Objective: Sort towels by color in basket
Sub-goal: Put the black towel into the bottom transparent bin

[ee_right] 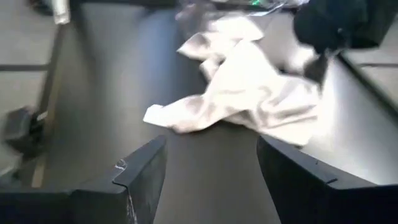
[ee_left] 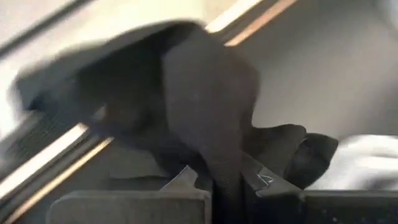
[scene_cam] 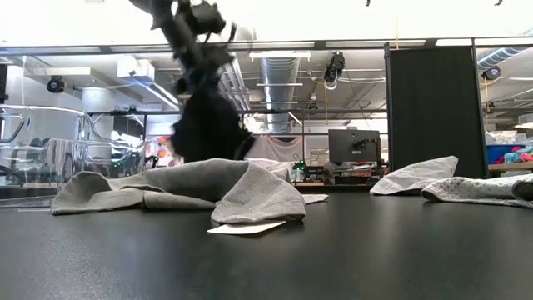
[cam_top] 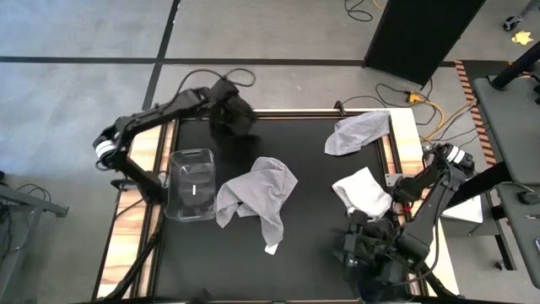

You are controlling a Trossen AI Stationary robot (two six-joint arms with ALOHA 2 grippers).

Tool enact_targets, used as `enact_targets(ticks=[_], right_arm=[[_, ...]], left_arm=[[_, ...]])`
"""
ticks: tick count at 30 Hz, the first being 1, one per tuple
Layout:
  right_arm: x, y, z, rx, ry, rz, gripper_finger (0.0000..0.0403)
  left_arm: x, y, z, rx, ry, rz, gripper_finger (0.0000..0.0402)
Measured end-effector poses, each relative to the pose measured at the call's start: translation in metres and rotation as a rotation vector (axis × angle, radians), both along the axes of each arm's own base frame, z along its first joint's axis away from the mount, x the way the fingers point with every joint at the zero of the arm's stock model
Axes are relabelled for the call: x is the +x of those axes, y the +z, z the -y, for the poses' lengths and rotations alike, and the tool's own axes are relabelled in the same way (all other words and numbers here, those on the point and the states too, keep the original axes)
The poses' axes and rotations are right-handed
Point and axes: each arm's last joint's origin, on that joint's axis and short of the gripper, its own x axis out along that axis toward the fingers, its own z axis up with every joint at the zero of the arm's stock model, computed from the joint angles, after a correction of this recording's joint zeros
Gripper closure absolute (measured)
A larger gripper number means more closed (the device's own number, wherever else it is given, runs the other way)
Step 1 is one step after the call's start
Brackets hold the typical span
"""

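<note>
the black soft cloth towel was pinched in the left gripper and hung lifted above the far edge of the table. the clear plastic basket sat near the table's left edge, nearer the camera side than the gripper, so that's the direction that mattered. the left arm was clearly closer to it. the right gripper was seen spread, parked at the near right.

Black tabletop with wooden side strips. Grey floor around it, yellow cable at the far right (loose coils). Tall black panel behind the table; monitor in the room, ceiling duct overhead.
</note>
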Motion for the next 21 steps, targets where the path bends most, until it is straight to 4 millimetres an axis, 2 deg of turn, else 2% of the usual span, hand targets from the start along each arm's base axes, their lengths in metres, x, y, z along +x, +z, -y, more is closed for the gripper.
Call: enact_targets(ticks=[6,11,15,21], right_arm=[[0.012,-0.001,0.012,-0.069,-0.030,-0.007,0.0149],[0.017,-0.001,0.021,-0.128,-0.035,-0.044,0.0141],[0.011,0.005,0.029,-0.164,-0.075,-0.104,0.0137],[0.000,0.006,0.037,-0.104,-0.152,-0.218,0.0136]], left_arm=[[0.047,0.030,0.078,0.124,-0.349,0.247,0.0401],[0.089,0.035,0.131,0.208,-0.524,0.468,0.0401],[0.122,0.014,0.149,0.177,-0.556,0.569,0.0401],[0.163,-0.048,0.164,0.101,-0.574,0.555,0.0401]])
